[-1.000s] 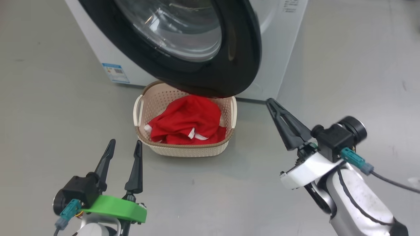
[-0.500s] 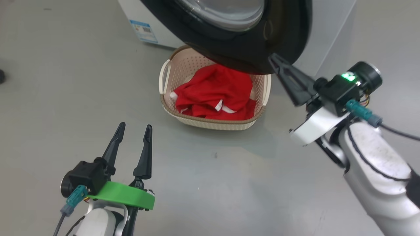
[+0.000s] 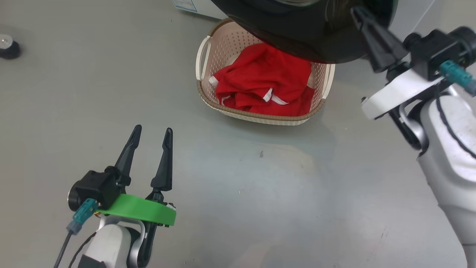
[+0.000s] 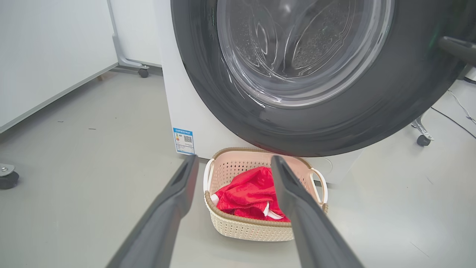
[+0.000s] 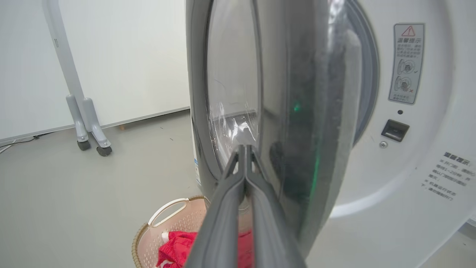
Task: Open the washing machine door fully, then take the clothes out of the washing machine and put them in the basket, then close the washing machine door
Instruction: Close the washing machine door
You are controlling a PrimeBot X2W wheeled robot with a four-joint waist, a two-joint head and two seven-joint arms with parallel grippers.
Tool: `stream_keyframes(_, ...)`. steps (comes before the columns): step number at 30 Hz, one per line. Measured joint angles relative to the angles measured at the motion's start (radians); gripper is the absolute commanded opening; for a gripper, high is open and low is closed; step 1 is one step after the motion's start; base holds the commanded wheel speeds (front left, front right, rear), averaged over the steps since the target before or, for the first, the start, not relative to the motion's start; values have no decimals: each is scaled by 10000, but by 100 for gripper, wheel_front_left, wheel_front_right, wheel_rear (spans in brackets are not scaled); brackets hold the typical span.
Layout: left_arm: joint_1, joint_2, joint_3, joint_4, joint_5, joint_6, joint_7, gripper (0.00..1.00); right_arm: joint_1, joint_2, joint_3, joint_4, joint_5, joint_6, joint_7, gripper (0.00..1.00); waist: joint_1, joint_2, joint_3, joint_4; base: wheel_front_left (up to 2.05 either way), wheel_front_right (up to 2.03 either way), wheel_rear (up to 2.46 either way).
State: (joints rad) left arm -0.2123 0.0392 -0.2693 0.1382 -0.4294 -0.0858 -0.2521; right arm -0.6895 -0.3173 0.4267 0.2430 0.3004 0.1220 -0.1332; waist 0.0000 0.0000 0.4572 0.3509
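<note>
Since a second ago: right hand (image 3: 356, 11), pinched shut and empty, has moved to the washing machine door (image 3: 297, 41) rim, far right. Red clothes (image 3: 267, 74) lie in the basket (image 3: 260, 116) beneath the door, so closing looks next. The left hand (image 3: 152, 131) is wide open, near left.

Red clothes (image 3: 266, 80) lie crumpled in the cream basket (image 3: 256, 116) — the black-rimmed washing machine door (image 3: 297, 37) stands ajar over its 12 o'clock edge
</note>
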Motion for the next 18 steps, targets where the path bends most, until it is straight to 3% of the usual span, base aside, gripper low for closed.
stream_keyframes(10, -407, -48, -35, 15, 0, -31, 0, 100, -878, -79, -410, 291, 73, 73, -13, 0, 0, 0, 541, 29, 0, 0, 0)
stream_keyframes(18, -631, -71, -13, -56, -13, -31, -2, 100, -1745, -257, -945, 577, 148, -113, -102, 0, 0, 0, 1034, 28, 0, 0, 0)
